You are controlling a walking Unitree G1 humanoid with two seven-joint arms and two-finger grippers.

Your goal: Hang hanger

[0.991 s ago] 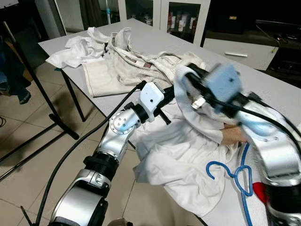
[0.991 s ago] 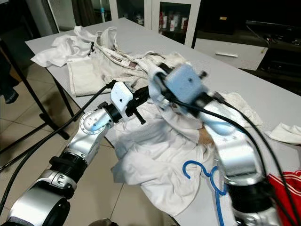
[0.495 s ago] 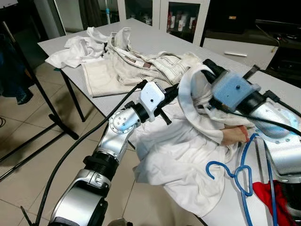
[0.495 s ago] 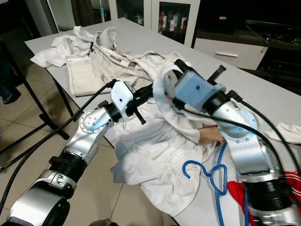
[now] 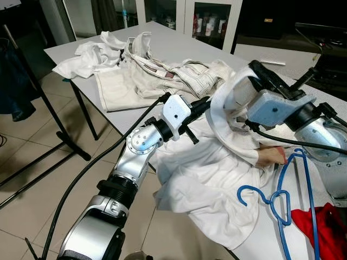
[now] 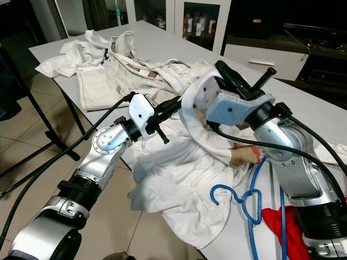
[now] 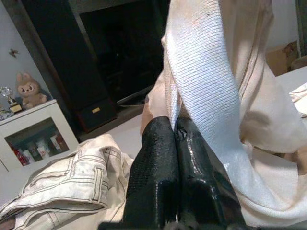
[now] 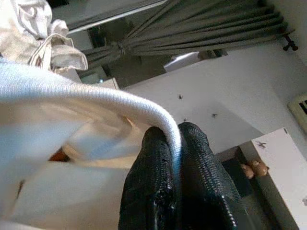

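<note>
Gripping the ribbed knit collar of a soft white garment (image 5: pixel 206 179), left gripper (image 7: pixel 175 132) and right gripper (image 8: pixel 173 139) both pinch it tight. Thin blue hanger (image 5: pixel 274 197), curved hook, lies near right on the grey table (image 5: pixel 179 49).

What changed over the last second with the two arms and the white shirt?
The right pincer, shut on the white shirt's ribbed collar, swung rightward and up, stretching the collar open. The left pincer stayed clamped on the collar. The blue hanger and beige clothes stayed put on the table.
</note>
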